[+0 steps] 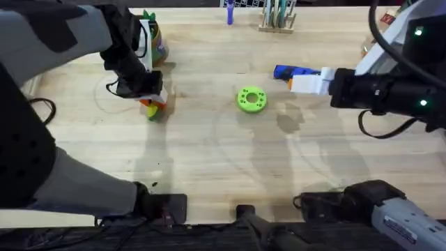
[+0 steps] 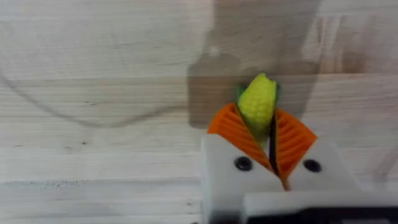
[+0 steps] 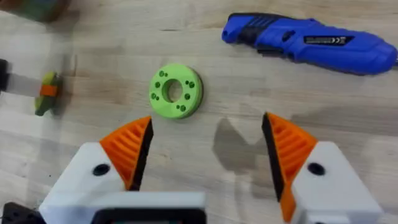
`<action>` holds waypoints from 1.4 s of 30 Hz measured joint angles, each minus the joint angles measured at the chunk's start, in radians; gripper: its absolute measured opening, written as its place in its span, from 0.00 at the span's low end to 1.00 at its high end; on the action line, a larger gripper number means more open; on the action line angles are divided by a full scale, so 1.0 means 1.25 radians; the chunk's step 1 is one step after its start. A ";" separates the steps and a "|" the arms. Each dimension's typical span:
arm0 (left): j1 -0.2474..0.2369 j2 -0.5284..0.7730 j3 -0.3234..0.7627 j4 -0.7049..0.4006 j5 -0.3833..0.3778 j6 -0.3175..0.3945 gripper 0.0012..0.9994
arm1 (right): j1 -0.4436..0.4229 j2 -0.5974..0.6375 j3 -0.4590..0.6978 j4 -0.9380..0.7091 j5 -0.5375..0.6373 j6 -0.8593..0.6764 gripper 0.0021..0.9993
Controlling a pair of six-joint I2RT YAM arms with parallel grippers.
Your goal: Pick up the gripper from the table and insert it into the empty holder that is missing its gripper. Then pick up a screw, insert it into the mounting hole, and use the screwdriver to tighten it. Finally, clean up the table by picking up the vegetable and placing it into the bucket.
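One veggie left, cleanup's happening.
Left fingers (image 2: 264,140) pinching the corn (image 2: 257,106) for bucket (image 1: 155,40) duty; right fingers (image 3: 208,155) spread, idling.

Two arms in grey and black housings, each with a white end effector carrying orange ribbed pads.

The left end effector (image 2: 272,149) has white finger mounts, each with one dark screw head, and orange wedge pads with ribbed faces. The right end effector (image 3: 205,155) is built the same: white mounts, a black screw in each, orange ribbed pads. In the overhead view the right arm's black links show green indicator lights and a looped black cable; a labelled grey base housing sits at lower right.
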 joint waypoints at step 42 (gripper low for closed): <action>0.070 0.021 0.272 0.335 -0.043 -0.003 0.04 | 0.000 0.000 0.000 0.013 0.000 0.000 0.99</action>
